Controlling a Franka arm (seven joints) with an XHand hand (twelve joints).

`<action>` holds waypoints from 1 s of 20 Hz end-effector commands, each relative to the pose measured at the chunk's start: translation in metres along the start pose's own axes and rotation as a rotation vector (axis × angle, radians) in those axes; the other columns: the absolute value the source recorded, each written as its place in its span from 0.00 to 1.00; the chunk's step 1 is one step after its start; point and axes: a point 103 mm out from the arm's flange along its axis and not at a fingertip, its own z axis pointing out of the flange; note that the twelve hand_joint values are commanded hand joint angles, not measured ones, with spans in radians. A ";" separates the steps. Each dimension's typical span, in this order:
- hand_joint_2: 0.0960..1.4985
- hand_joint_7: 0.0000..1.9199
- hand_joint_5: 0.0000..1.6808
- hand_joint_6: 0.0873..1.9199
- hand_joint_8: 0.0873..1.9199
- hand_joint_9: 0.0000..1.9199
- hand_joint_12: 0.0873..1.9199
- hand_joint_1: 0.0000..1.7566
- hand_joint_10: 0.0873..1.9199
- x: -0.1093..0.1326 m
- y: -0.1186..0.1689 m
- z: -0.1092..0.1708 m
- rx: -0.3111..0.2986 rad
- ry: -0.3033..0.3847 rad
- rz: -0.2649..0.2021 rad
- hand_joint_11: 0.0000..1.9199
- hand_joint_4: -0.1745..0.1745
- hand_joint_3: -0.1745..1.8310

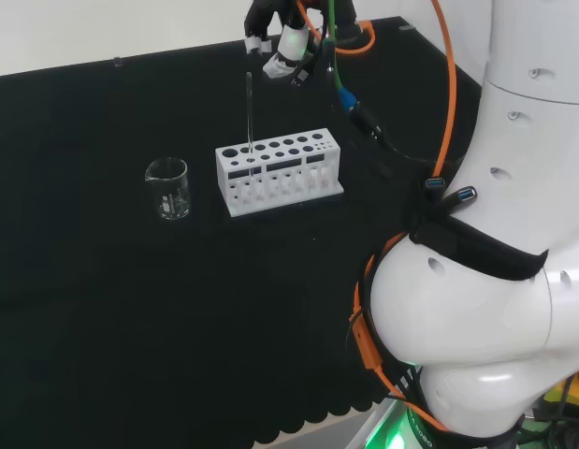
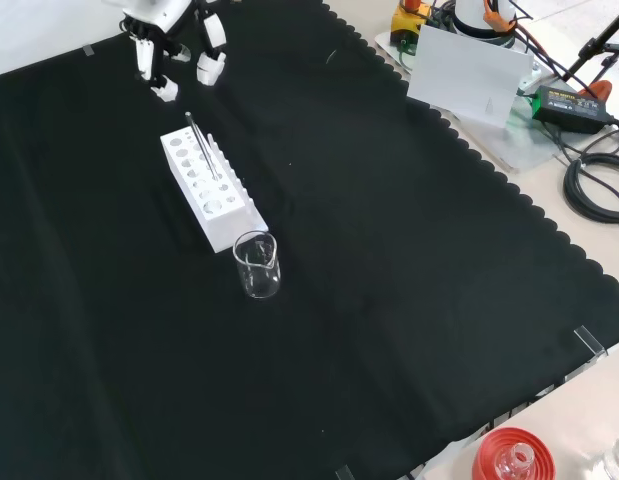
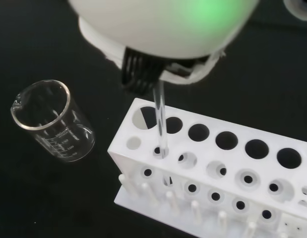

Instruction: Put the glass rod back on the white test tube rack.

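Black cloth is covering the bench; a clear beaker (image 1: 167, 188) is standing just beside one end of the white test tube rack (image 1: 278, 171). You are looking at the glass rod (image 1: 249, 122) standing near upright, its lower end already down in a hole near the beaker-side end of the rack, which is likely why it is staying vertical. The hand (image 1: 275, 33) is hovering above the rod's top. In the wrist view a finger only seems to be touching the rod; whether it is about to pinch or has already released, you cannot tell.
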 end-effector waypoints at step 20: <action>0.39 0.65 0.75 0.38 0.32 0.95 0.26 0.74 0.00 0.012 -0.018 -0.012 -0.072 -0.056 0.029 0.84 0.49 0.44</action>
